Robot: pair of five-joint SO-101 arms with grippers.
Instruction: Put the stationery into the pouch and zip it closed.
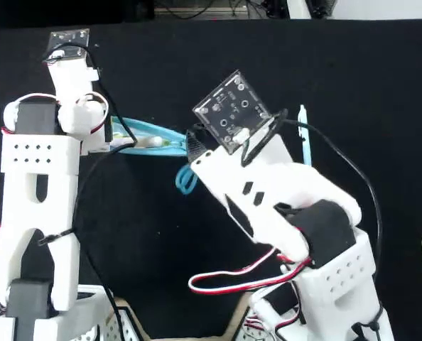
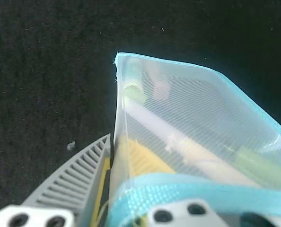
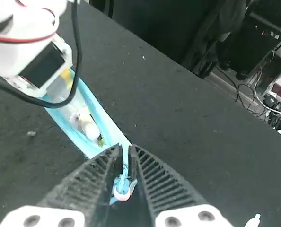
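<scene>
Pouch (image 1: pixel 154 141): clear mesh with teal zip trim, held up between the two grippers above the black table (image 1: pixel 381 71). In the high view its long axis runs roughly 9 o'clock to 3 o'clock, with the 3 o'clock end slightly lower.

Left gripper (image 1: pixel 111 141): at the pouch's 9 o'clock end. Its grey ribbed finger (image 2: pixel 79 184) is pressed against one face of the pouch, and the jaws are judged closed on that corner. Through the mesh, a white stick-shaped item (image 2: pixel 178 142) and a yellow item (image 2: pixel 145 163) are seen inside.

Right gripper (image 3: pixel 126 151): at the 3 o'clock end. Its black ribbed jaws are nearly together and pinched on the teal zip pull (image 3: pixel 123 189), which carries a small pale bead. A blue loop (image 1: pixel 185 181) hangs just past this end, toward 6 o'clock.

Key relation: the pouch extends straight away from the right jaws toward the left gripper, so the zip line, the pull and both grippers are roughly in line along 9–3. Any travel of the pull is therefore expected along that axis, with the left grip as anchor. Whether the mouth is open or shut along its length cannot be told for certain.

Light-blue pen (image 1: pixel 305 135): on the table well apart from the pouch at 3 o'clock, long axis 12–6. It is nearer the right arm and not yet inside, so zipping now is judged premature.
</scene>
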